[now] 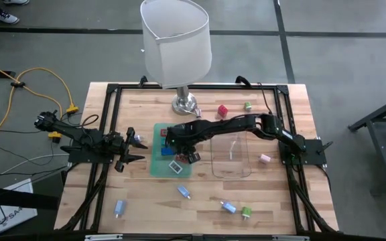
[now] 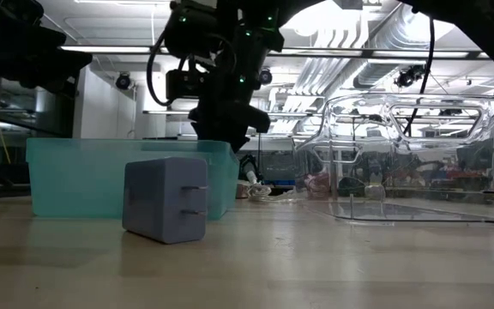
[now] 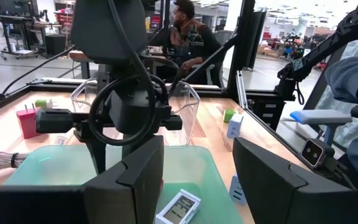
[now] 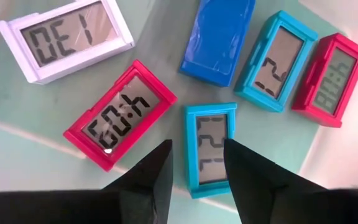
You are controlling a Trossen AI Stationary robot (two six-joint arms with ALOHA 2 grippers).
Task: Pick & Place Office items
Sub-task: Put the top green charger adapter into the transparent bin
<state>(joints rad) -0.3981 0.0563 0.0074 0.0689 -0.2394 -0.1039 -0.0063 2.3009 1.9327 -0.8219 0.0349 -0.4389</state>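
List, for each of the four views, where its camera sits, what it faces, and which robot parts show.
High: overhead, looking down on the table; both arms show.
Low: table height, facing the teal tray; right arm above.
Left wrist: past the left gripper at the right arm.
Right wrist: down past the right gripper onto small clocks.
Shared: high and low both show the clear tray.

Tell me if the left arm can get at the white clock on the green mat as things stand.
Probably yes. The left gripper is open beside the green mat, and the white clock lies just ahead of its fingers. The right gripper hovering over the other clocks could crowd it.
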